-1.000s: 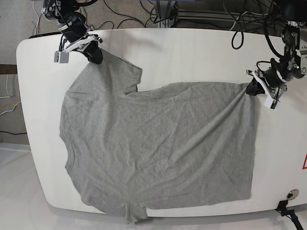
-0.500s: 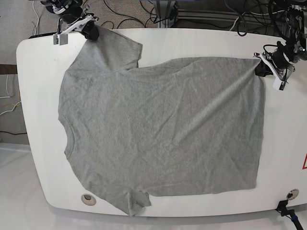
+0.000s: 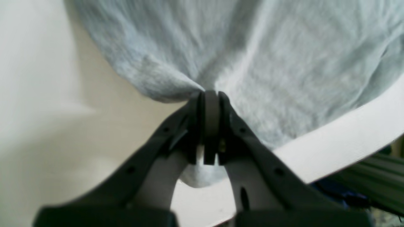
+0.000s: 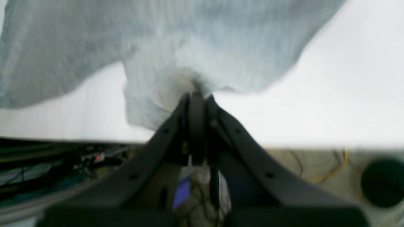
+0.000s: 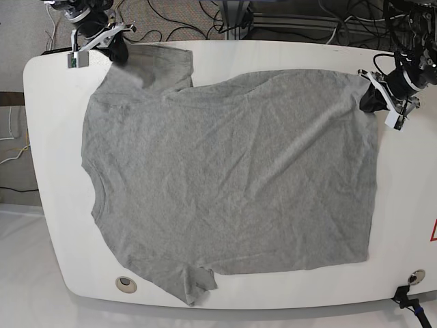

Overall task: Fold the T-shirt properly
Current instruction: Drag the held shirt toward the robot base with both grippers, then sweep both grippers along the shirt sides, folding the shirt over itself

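Observation:
A grey T-shirt (image 5: 232,174) is spread out with its far side held up over the white table (image 5: 54,157), neck to the left, hem to the right. My right gripper (image 5: 118,52) is shut on the far sleeve at the table's back left edge; in its wrist view the fingers (image 4: 197,104) pinch a bunch of grey T-shirt cloth (image 4: 176,47). My left gripper (image 5: 372,100) is shut on the far hem corner at the right; its wrist view shows the pads (image 3: 210,110) clamped on the T-shirt fabric (image 3: 252,56). The near sleeve (image 5: 194,283) lies folded at the front edge.
Cables and a metal frame (image 5: 232,17) run behind the table's back edge. A round grommet (image 5: 125,283) shows at the front left and another grommet (image 5: 414,277) at the front right. A red mark (image 5: 433,232) sits at the right edge.
Both grippers have pulled their corners farther toward the table's back edge, the right one also leftward. The shirt has slid back and stretched flatter, and the front-left grommet is uncovered.

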### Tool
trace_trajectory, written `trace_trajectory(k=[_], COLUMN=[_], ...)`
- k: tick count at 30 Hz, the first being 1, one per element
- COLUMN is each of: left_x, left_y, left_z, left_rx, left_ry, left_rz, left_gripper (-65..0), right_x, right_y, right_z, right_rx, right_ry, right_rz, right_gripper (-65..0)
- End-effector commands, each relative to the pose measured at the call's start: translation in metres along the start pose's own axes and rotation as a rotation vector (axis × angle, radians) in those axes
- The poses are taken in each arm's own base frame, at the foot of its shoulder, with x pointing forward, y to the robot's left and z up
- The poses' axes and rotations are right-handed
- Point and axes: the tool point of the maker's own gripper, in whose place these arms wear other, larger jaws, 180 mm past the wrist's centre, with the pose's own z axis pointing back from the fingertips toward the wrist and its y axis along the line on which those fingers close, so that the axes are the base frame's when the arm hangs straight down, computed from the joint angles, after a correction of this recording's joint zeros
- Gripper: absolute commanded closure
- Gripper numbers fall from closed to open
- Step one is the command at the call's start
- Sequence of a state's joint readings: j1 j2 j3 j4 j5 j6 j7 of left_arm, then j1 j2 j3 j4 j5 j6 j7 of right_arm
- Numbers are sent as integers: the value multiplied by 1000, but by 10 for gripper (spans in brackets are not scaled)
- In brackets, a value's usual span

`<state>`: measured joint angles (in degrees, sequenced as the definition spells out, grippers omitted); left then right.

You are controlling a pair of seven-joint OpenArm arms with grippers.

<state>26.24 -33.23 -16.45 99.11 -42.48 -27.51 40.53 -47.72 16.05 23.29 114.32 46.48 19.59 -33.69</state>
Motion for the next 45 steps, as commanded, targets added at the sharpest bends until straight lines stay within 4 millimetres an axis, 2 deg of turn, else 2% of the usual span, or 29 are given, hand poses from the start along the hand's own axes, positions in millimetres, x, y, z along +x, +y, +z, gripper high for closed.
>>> trace_trajectory(k=[1,4,6,11,20,22,28,35,39,43,45], left_x=[30,48,65,83,80,91,113,140,146,143,146], left_y=[7,16,23,35,42,46,58,75,85,95,93], left_z=[7,11,14,20,10,10,5,3,1,-7,-15], left_rx=[18,44,68,103,109,113,121,134,140,140,124], left_ry=[-81,-134,-191,-246,-275,-304,-364,-420,-432,-424,-415], left_rz=[-34,-29,-17,-11,75,81,115,138,167,211,215], left_gripper=[0,0,0,0,0,0,0,0,0,0,0], right_x=[25,50,62,95,146,156,168,189,203,218,222], right_y=[11,3,7,11,17,27,26,21,15,11,20], right_z=[-4,-6,-9,-18,-42,-49,-71,-86,-94,-102,-110], right_rx=[56,44,63,81,77,92,91,94,89,69,64], right_ry=[-70,-110,-129,-200,-229,-242,-236,-254,-268,-276,-265], right_rz=[52,116,151,194,293,325,336,315,294,307,361], right_gripper=[0,0,0,0,0,0,0,0,0,0,0])
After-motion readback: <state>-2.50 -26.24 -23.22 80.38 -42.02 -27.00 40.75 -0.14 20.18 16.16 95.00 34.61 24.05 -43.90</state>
